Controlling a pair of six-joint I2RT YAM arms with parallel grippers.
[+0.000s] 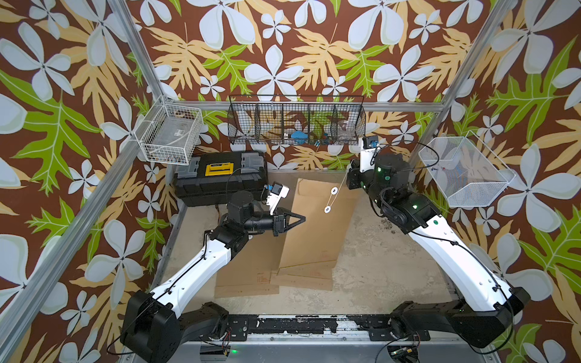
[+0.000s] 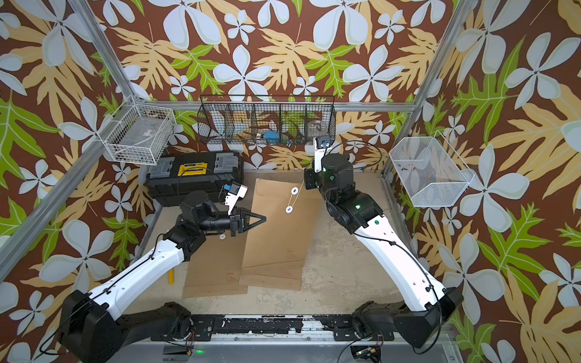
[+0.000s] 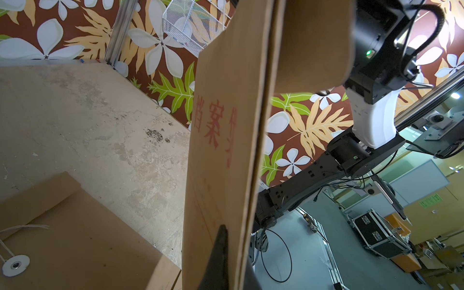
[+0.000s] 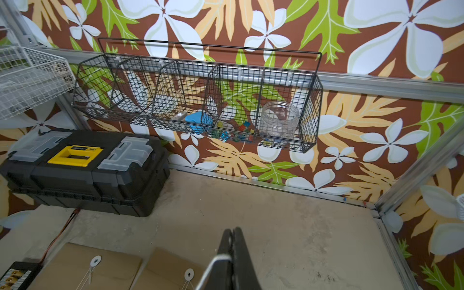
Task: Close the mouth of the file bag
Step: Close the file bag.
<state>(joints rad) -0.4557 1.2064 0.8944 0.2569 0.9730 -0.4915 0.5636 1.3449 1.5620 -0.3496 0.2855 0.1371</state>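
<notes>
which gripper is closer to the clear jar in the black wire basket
Right. The right gripper, shut on the string, sits far back, just in front of the clear jar; the left gripper pinches the file bag farther forward, over toward the toolbox.

Left arm reaches in low with the forearm level, and the left hand [image 1: 300, 218] is clamped on the edge of the file bag [image 1: 317, 226]. Right arm stretches toward the back, right hand [image 4: 232, 233] pinched tight on the string [image 4: 218, 256].
</notes>
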